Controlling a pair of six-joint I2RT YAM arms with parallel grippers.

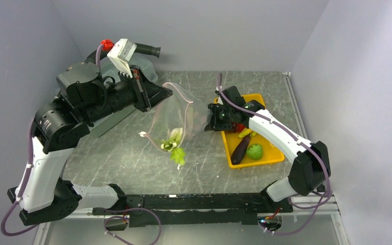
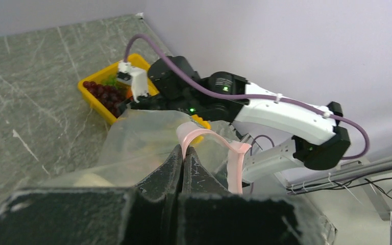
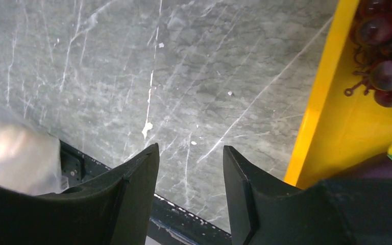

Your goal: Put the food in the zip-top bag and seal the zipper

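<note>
Left claw point(image 2: 182, 150) pinches the zip-top bag point(image 1: 173, 115) at its zipper point(image 2: 235, 158), holding the limp, slippery film mouth-up over the middle of the tabletop point(image 1: 132, 166); right claw point(image 3: 191, 153) stands parted, empty, beside the yellow tray point(image 1: 273, 161) near the right edge. Eggplant point(image 1: 240, 149) and grapes point(image 2: 102, 94) look light, rigid; grip across their middles. Open room lies between tray and bag.

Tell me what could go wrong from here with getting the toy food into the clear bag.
1. The left fingers pinch just one spot of the pale pink strip on the clear floppy plastic bag, so the mouth could sag shut or slip free under added weight.
2. The open right fingers hang between that bag and the yellow plastic tray; swinging back with the dark purple grapes, they might catch the bag's wall.
</note>
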